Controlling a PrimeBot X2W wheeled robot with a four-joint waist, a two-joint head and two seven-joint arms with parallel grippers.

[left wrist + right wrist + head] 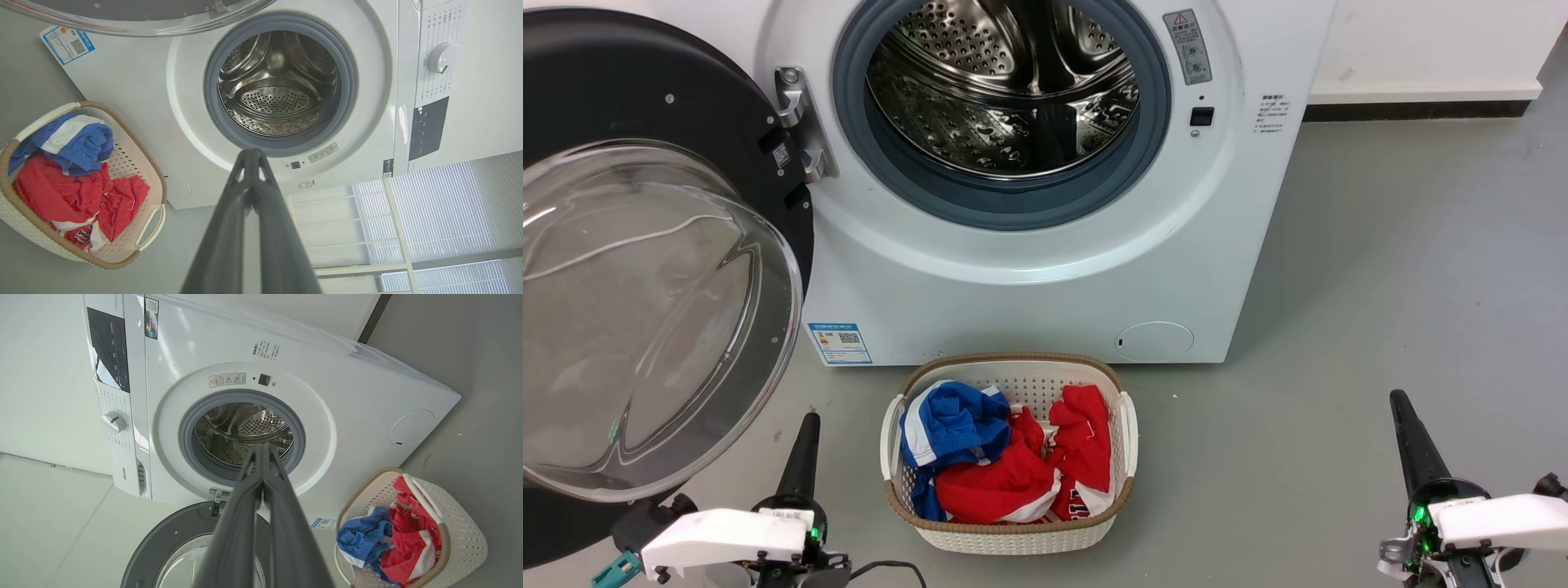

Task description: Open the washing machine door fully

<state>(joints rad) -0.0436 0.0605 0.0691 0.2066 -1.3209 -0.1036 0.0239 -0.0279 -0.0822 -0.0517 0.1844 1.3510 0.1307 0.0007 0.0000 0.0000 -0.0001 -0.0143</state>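
The large round glossy black washing machine door (654, 278), with its bulging clear glass bowl, hangs swung far out on its hinge at the left of the big white front-loading washing machine (1029, 302). This leaves the grey rubber ring (1005, 211) and perforated steel drum (1005, 90) bare, so the task looks done or nearly so. The left gripper (808, 425) and right gripper (1401, 406) sit low, apart from the door, fingers pressed together on nothing, likely parked clear of the white woven-rim laundry basket (1129, 425) of red and blue clothes (1005, 482)
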